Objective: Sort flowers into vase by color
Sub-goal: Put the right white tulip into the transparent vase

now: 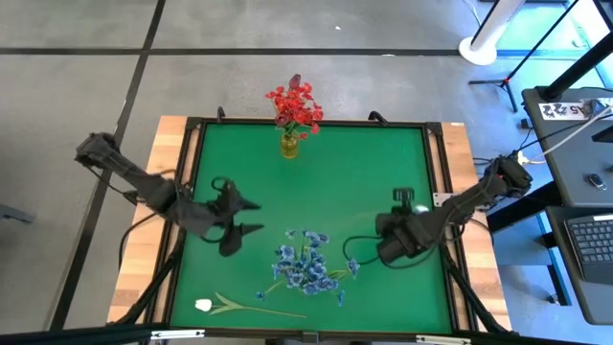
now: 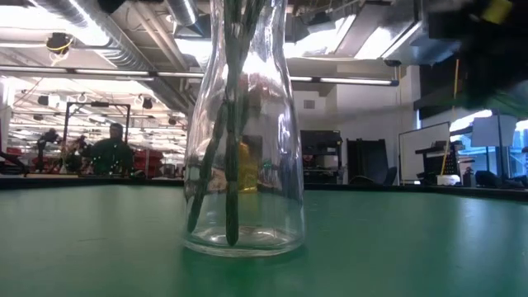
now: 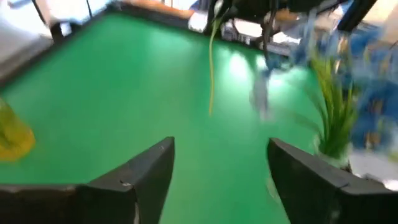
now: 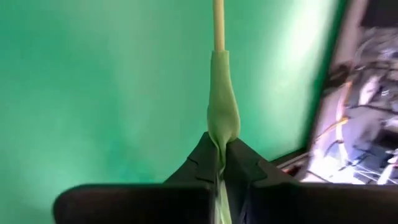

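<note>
Flowers: red sprays (image 1: 297, 103) stand in a yellow vase (image 1: 289, 145) at the far edge of the green table (image 1: 383, 172). Blue sprays (image 1: 305, 264) stand bunched in a clear vase (image 2: 243, 165) near the table's middle front; green stems show inside it in the low view. One white tulip (image 1: 204, 305) lies flat near the front edge, its stem running toward the right.

Right gripper (image 4: 222, 163): fingers pinched together on a pale green tulip stem (image 4: 219, 37), just right of the blue bunch. The bloom itself is visible in the high view, small and white beside the fingers.

Left gripper (image 1: 239, 217): fingers spread apart, holding nothing, above the table left of the blue bunch.

Judgement: step in hand is carrying the held tulip to a vase. No third vase is visible, so the destination for white is unclear. To do it well: keep the pinch firm, since the stem is thin and could slip or swing; lift until the free end clears the vase rim, bring the stem close to upright, and lower it through the narrow neck without brushing the blue blossoms or tipping the glass
</note>
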Tool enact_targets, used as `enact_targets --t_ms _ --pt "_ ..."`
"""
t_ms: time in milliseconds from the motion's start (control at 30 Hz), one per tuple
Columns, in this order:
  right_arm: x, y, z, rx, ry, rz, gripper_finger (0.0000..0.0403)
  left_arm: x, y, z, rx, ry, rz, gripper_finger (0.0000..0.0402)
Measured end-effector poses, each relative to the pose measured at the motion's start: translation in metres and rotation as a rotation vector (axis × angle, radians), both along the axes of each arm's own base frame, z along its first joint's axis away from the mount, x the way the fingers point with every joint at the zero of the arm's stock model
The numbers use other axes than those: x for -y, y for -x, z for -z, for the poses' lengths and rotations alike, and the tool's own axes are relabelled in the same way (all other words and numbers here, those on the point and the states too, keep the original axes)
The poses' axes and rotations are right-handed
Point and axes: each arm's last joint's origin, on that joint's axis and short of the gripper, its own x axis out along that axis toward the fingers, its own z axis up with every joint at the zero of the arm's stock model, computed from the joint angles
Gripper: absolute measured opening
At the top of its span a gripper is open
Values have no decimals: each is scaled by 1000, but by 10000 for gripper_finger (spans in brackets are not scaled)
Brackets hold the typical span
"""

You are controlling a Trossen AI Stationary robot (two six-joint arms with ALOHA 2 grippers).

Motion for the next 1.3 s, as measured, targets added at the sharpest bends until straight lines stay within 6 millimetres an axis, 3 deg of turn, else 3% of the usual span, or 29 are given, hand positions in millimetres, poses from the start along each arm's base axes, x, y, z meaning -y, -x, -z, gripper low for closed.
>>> enact_targets --t_ms 233,533,867,1300 --pt "25 -32 -54 125 121 -103 11 -42 -21 -36 40 -21 39 250" --pt "57 -60 -103 263 228 -181 8 -109 -58 -43 41 83 84 250" --pt "68 -82 -114 345 261 -293 11 -154 -111 -46 32 140 123 250" --pt "67 -85 -116 363 270 -321 12 -165 -167 -48 35 162 190 250"
